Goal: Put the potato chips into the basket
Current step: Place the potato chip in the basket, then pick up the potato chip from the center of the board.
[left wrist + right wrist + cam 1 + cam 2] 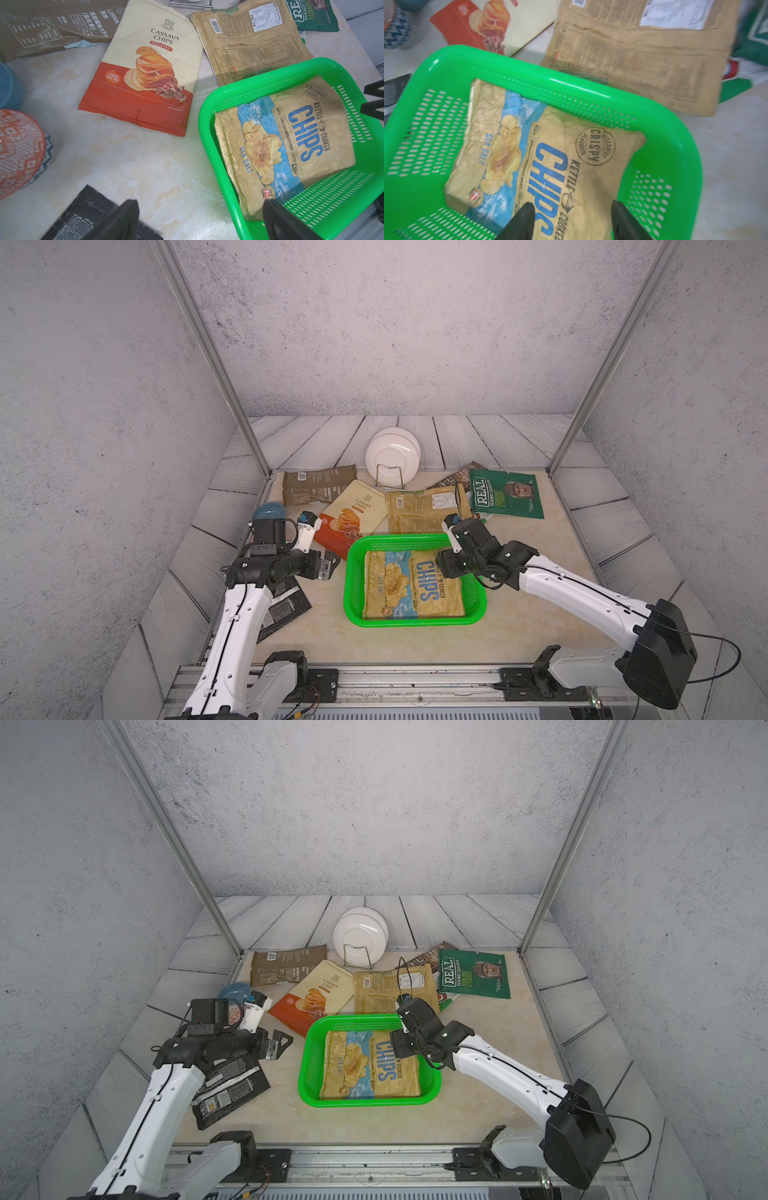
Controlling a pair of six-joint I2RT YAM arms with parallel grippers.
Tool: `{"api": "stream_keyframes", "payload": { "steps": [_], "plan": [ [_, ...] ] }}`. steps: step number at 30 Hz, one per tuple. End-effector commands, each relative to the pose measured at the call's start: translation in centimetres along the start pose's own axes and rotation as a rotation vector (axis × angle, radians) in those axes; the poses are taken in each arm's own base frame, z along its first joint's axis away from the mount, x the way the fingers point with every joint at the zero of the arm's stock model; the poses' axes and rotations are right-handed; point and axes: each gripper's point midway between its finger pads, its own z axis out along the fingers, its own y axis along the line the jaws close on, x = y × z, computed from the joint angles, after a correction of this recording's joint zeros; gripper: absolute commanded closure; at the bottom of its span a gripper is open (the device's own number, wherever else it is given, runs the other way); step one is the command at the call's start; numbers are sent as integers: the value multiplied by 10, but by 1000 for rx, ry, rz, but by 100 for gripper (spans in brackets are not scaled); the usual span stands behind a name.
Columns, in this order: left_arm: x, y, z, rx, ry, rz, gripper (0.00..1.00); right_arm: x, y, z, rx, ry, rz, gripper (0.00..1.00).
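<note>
Basket (351, 572), mid-table, holds one kettle chips bag (409, 593) lying flat. Right gripper (571, 222) sits over the bag's end, jaws spread, pinching nothing. Left gripper (199, 220) is spread wide and empty beside the basket. Still outside, behind the basket — cassava bag (357, 506), tan bag (419, 510), green bag (509, 493), olive bag (316, 485). Black bag (284, 608) lies under the left arm. Racked plates (392, 460) stand at the back.

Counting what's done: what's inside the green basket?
One bag: the tan-and-blue chips bag lies flat in the basket, covering most of its bottom. Whether anything lies beneath the bag cannot be seen.
</note>
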Motion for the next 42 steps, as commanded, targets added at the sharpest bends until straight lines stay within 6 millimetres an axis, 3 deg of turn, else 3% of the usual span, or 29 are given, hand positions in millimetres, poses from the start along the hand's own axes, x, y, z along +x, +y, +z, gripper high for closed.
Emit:
{"api": "stream_keyframes", "payload": {
  "steps": [1,7,12,17,20,23,27,31,36,42],
  "plan": [
    [3,-2,1,3,7,10,0,-7,-24,-25,124,-43,32,37],
    [3,-2,1,3,8,11,0,-1,22,-11,-120,29,99,39],
    [3,-3,2,10,9,12,0,1,12,0,-56,42,158,39],
    [3,-5,1,19,4,13,0,-22,0,-20,-78,-66,224,39],
    [3,-6,1,26,6,15,0,-40,-25,-36,-76,-122,306,39],
    [4,-5,1,24,7,15,0,-51,-63,-45,8,-138,371,39],
    [3,-7,0,31,6,19,0,-64,-115,-46,257,-139,340,39],
    [4,-6,1,30,10,19,0,-76,-151,-20,371,-70,351,39],
    [5,-5,2,26,17,16,0,-96,-180,22,432,-10,344,39],
    [5,-4,4,26,23,13,1,-122,-175,83,204,89,348,38]
  ]
}}
